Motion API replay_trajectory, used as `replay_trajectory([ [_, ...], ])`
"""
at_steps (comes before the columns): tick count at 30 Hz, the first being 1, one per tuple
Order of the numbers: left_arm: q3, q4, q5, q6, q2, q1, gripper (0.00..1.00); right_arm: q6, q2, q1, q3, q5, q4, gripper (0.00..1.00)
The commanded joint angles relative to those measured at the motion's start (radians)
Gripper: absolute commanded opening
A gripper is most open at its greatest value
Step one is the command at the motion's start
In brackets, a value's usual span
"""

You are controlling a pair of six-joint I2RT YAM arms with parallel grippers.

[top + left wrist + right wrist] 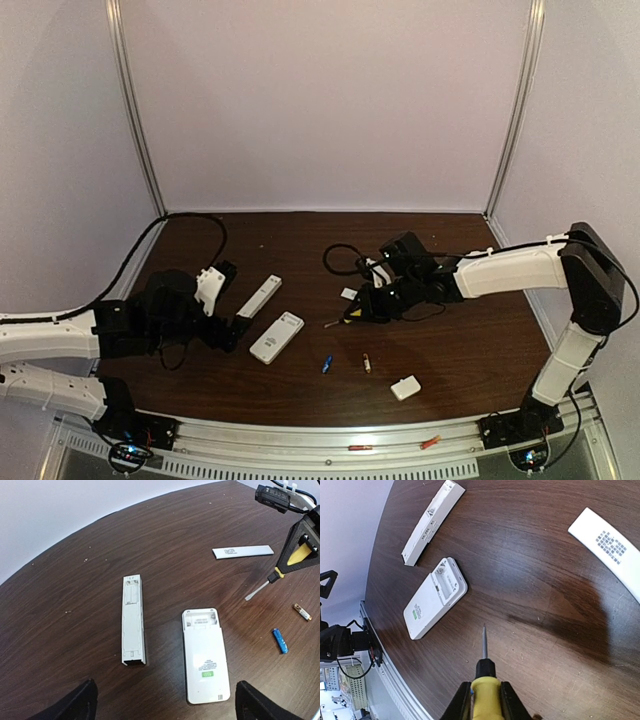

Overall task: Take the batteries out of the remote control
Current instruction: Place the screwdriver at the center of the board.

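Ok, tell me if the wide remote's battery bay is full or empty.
Empty: the wide remote's uncovered bay shows only bare white plastic; two batteries lie loose nearby.

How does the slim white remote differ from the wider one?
The slim remote is narrow and square-ended; the wider remote is broad with rounded corners. The wider remote carries a green sticker; the slim remote shows none. The slim remote lies farther back on the table than the wider remote. Both are white, back-up, battery bays uncovered.

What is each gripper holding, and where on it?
The right gripper holds the screwdriver by its yellow handle; the left gripper is open, holding nothing.
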Motion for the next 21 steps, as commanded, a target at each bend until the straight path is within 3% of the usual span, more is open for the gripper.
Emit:
replay_trajectory([
  [1, 0.023, -0.042, -0.032, 0.003, -0.023, -0.005, 0.97, -0.008, 0.004, -0.020, -0.010, -0.023, 0.021, 0.24],
  [17, 0.024, -0.010, -0.039, 0.001, 0.008, -0.005, 0.97, -0.097, -0.092, -0.078, -0.028, 0.012, -0.161, 0.40],
  [21, 0.033, 0.003, -0.051, 0.019, 0.017, -0.005, 0.97, -0.129, -0.160, -0.096, -0.019, 0.052, -0.240, 0.50],
])
